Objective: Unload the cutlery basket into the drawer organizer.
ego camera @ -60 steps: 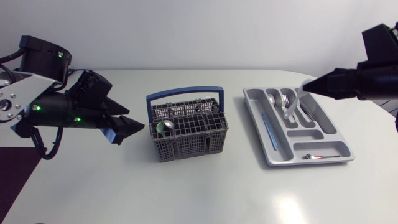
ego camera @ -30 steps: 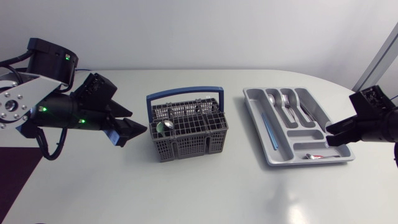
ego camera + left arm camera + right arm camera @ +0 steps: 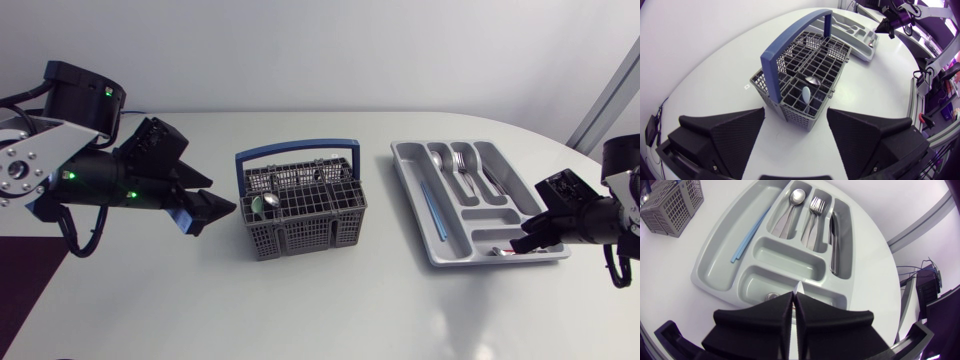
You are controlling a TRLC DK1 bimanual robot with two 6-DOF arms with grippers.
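The grey cutlery basket with a blue handle stands mid-table; a metal spoon and a pale green spoon stick up in its near corner. My left gripper hangs open just left of the basket, nothing between its fingers. The grey drawer organizer lies to the right. My right gripper is low over the organizer's front compartment, shut on a thin white utensil whose tip pokes out ahead of the fingers.
The organizer holds spoons, forks, knives and a blue stick in its long side slot. A small red-and-silver piece lies in the front compartment. The table edge curves close behind the right gripper.
My right gripper came from above the organizer's back slots, carrying the white utensil, down to its front right corner. The left arm shifted only slightly.
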